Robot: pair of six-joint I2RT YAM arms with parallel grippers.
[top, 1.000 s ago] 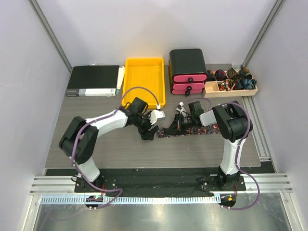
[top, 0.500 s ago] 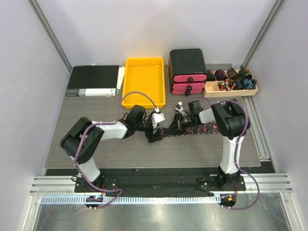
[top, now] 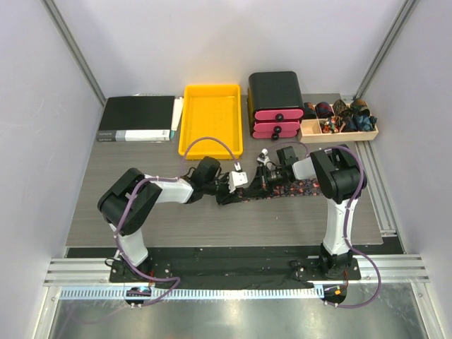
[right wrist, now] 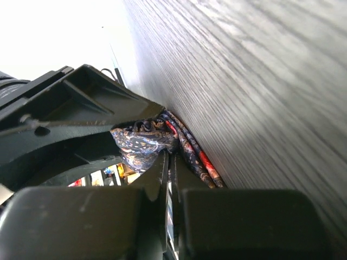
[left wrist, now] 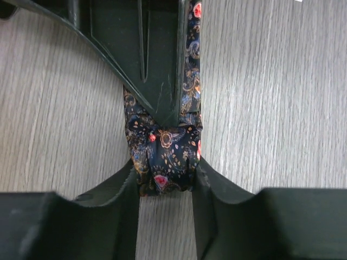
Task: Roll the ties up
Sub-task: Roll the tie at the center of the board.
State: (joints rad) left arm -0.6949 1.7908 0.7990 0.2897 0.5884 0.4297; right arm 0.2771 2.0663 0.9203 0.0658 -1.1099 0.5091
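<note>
- Lying flat across the middle of the table (top: 141,219) is one dark tie (top: 300,189) w/ small red, orange & pink specks. It runs left-right betw. the two arms.
- Left gripper (top: 227,191) sits low at the tie's left end. Wrist view shows that end folded over into a short thick wad, w/ a finger (left wrist: 127,206) pressed against each side of it, so it's pinching the tie.
- Right gripper (top: 267,178) comes in from the right, just beside the left one, tips down at the tie next to the wad.
- Its fingers (right wrist: 154,179) are pressed together – can't tell if any cloth is caught betw. them. Its own cam shows bunched cloth right at the tips.
- Rest of the tie stretches right, under the right arm, flat on the wood-grain top.
- Back row, left to right: black binder (top: 138,116), yellow tray (top: 212,113), black box w/ pink drawers (top: 275,99), wooden box (top: 332,135).
- Wooden box holds rolled ties (top: 342,113), dark & patterned.
- Back-row items are all well apart from both grippers.
</note>
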